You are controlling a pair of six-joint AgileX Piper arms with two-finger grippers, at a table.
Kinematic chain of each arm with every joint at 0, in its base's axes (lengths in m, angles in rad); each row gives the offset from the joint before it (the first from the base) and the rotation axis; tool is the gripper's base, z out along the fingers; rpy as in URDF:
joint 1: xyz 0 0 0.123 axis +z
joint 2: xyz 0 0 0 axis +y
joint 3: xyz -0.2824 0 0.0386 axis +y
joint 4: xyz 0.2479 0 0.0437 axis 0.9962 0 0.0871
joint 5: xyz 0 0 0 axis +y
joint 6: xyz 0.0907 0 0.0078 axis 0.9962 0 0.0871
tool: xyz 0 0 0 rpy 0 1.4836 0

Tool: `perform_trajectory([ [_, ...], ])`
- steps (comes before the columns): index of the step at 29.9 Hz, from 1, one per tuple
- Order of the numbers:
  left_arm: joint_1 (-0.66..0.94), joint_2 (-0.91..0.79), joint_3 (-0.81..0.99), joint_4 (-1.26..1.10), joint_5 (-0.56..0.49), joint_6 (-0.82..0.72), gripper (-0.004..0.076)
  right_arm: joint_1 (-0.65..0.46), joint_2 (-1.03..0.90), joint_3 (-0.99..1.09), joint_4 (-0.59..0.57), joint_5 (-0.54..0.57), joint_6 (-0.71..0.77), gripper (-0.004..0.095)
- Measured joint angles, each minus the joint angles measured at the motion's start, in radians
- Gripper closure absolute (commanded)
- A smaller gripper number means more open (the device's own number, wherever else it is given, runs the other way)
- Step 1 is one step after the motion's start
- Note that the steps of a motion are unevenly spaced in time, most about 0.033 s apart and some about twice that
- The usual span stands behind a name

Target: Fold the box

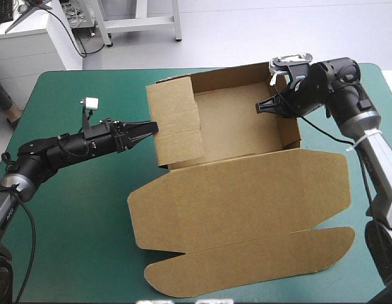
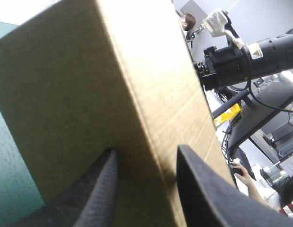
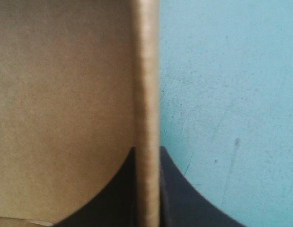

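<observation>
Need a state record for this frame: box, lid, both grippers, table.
box: open tray, walls raised
lid: folded open above the table, on the near side of the tray
left gripper: part open around the box's left flap, one finger on each side
right gripper: shut on the box's right wall, tray inside on one side, cover on the other
table: teal-green cover

Bright, even light; the box [image 1: 246,190] casts only thin, soft shadows

1 overhead, 2 wrist close-ups, sharing box [image 1: 237,120]
</observation>
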Motion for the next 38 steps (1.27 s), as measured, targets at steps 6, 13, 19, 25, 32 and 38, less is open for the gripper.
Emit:
perform_trajectory([
  [6,0.0,0.0,-0.002,0.0,-0.001,-0.035,0.0388,0.0,0.02,0.0,0.004,-0.004,-0.007,0.0924],
  [13,-0.003,0.0,-0.072,0.032,-0.031,-0.169,0.0388,0.025,0.027,0.0,0.005,-0.016,-0.002,0.0919],
  [19,-0.055,0.0,-0.226,0.309,-0.153,-0.425,0.0389,0.089,0.036,0.0,-0.072,-0.051,0.058,0.0919],
  [25,-0.15,0.0,-0.327,0.659,-0.256,-0.715,0.0389,0.1,0.047,0.0,-0.088,-0.054,0.071,0.0919],
  [32,-0.225,0.0,-0.344,0.911,-0.303,-0.921,0.0389,0.104,0.047,0.0,-0.062,-0.069,0.075,0.0919],
  [38,-0.247,0.0,-0.345,1.043,-0.334,-1.076,0.0401,0.138,0.047,0.0,-0.047,-0.097,0.084,0.0919],
])
